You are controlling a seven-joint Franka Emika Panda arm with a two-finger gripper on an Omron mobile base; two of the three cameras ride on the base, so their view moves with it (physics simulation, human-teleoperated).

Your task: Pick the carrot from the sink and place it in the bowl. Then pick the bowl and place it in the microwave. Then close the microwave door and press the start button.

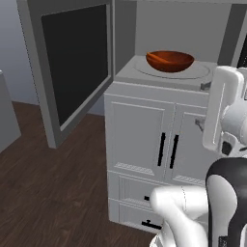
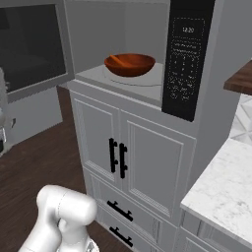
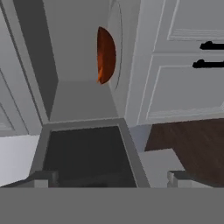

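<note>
A: Where does the job stand?

B: The bowl (image 1: 170, 61) sits inside the microwave (image 2: 147, 49), on the pale round turntable (image 2: 142, 78), at the upper middle of both base views. The carrot (image 2: 117, 60) lies in it as a thin orange stick against the left inner wall. So I judge the loading done and the door-closing step in hand.

A: And the door?

B: The microwave door (image 1: 72, 62) stands swung wide open at the upper left of the left base view, its dark window facing into the room. In the rolled hand view it fills the lower middle of the frame.

A: The gripper?

B: The gripper (image 3: 109, 179) has its jaws spread wide with nothing between them; the two tips rise at the bottom of the hand view, either side of the door's frame.

A: What does the next move call for?

B: Likely getting the hand behind the door's outer face and sweeping it toward the cavity until it shuts. After that, the dark control panel (image 2: 186, 59) at the upper right of the right base view needs a press on its start button, which is too small to pick out here.
</note>
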